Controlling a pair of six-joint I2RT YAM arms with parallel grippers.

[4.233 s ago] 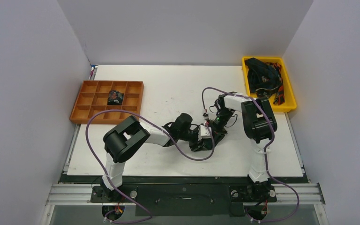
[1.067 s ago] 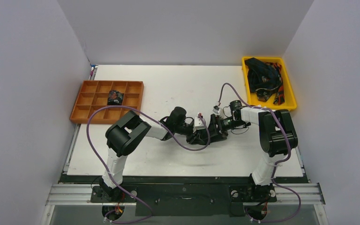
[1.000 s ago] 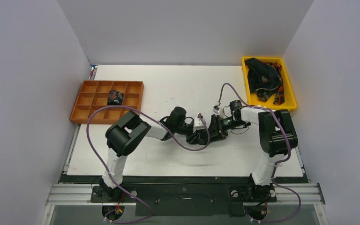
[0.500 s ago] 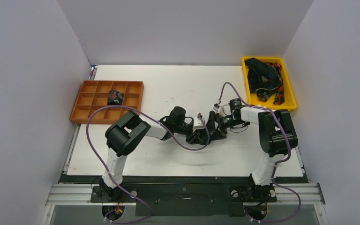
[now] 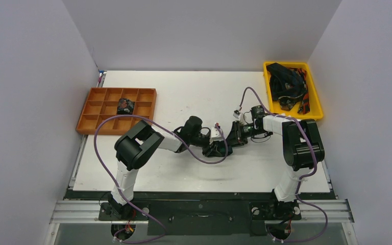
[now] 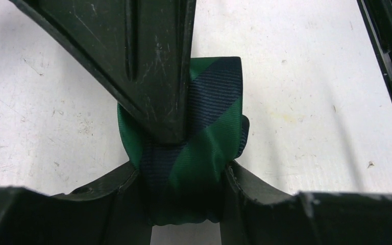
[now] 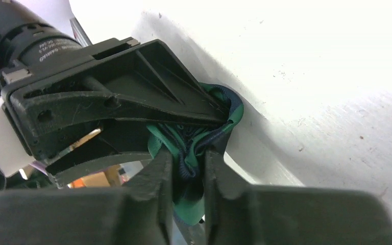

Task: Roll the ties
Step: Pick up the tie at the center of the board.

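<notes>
A green and navy striped tie (image 6: 204, 143), rolled into a small coil, lies on the white table mid-scene (image 5: 223, 146). My left gripper (image 6: 181, 173) is shut on the coil, one finger on each side. My right gripper (image 7: 189, 155) comes from the opposite side and pinches the coil's folded layers (image 7: 196, 140) between its narrow-set fingers. One right finger (image 6: 153, 66) lies over the coil in the left wrist view. In the top view the left gripper (image 5: 217, 148) and right gripper (image 5: 233, 139) meet tip to tip.
An orange divided tray (image 5: 98, 127) at the left holds one dark rolled tie (image 5: 125, 106). A yellow bin (image 5: 317, 111) at the far right holds a heap of unrolled ties (image 5: 286, 84). Purple cables loop over both arms.
My right gripper spread its jaws beside the coil, then closed them on the tie's folds, and its wrist edged slightly away from the near edge. The left gripper kept its hold.
</notes>
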